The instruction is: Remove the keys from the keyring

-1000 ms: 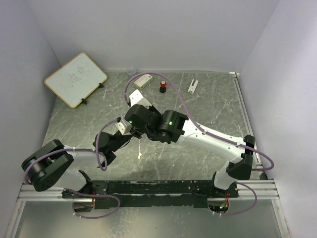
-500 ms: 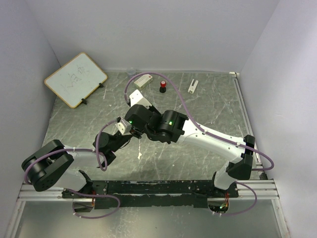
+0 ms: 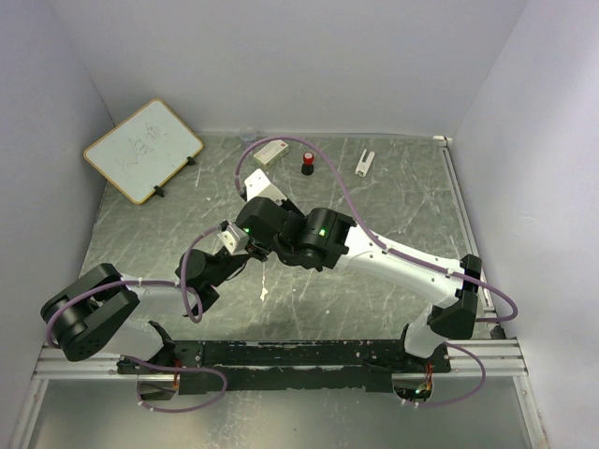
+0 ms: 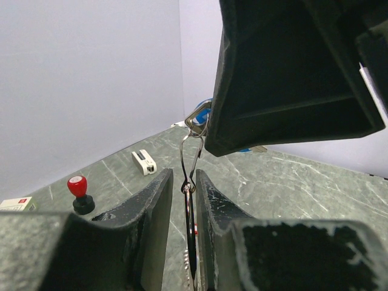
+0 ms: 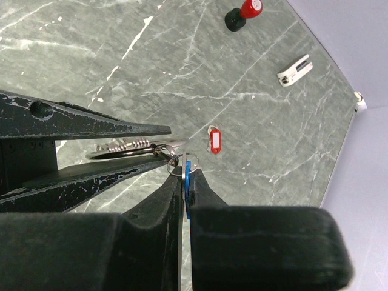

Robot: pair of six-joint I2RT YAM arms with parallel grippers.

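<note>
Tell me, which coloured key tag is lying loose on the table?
The red key tag, alone on the bare table. The blue-headed key is pinched in the right gripper, up at the keyring.

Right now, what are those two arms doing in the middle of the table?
The left gripper pinches the thin silvery wire keyring, and the right gripper is clamped on the blue-headed key, which looks attached to that ring. Both hold it above the grey-green marbled table. A red key tag seems to lie loose on it.
</note>
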